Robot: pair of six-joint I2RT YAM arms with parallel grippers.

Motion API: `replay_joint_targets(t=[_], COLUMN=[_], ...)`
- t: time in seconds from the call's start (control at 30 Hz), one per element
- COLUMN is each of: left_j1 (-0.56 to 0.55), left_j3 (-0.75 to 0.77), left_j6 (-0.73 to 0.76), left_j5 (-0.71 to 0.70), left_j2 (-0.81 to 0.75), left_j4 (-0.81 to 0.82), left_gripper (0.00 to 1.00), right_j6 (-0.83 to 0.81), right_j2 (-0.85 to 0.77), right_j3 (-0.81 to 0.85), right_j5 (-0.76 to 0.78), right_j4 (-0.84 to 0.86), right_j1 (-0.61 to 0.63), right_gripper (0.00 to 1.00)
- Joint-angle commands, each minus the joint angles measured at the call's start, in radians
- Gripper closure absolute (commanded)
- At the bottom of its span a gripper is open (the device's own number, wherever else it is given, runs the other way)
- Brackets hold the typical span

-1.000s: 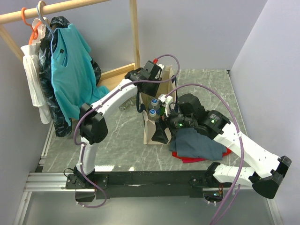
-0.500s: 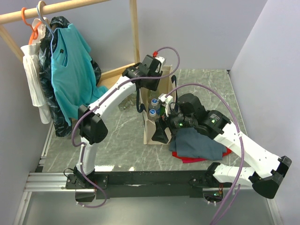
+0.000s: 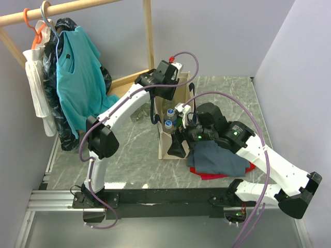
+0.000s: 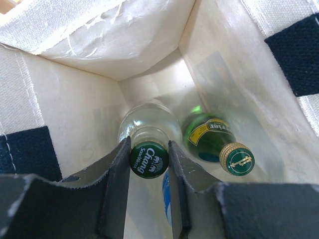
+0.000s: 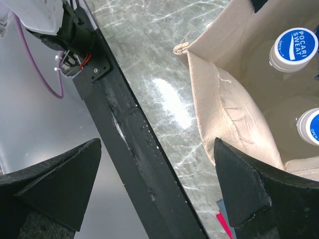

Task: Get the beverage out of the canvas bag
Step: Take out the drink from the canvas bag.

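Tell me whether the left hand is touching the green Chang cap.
Touching. The left wrist view shows the left hand clamped on the Chang cap.

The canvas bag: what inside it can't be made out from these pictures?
- Left wrist: a blue item below the Chang bottle, mostly hidden by the left gripper.
- Right wrist: the second blue-and-white cap, cut off by the right edge.
- Top view: the bag interior, largely covered by both arms; labels too small to read.
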Motion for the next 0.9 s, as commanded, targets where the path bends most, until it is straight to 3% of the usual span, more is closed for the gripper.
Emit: replay_joint_targets(t=[0.0,0.87], left_j1=[0.003,0.002], left_j3=[0.102,0.153], left_j6=[0.012,0.023], left_j5=[-0.022,0.006], left_j2=[-0.072,-0.134], left_j4=[0.098,0.14], left_gripper=[0.99,0.99], right_j6=[-0.013,-0.004], right_j2=[0.008,0.005], right_j3=[0.045,0.042], right_j5=[0.016,0.016], right_j4=[-0.02,0.006], right_j1=[0.005,0.005], right_gripper=[0.0,0.0])
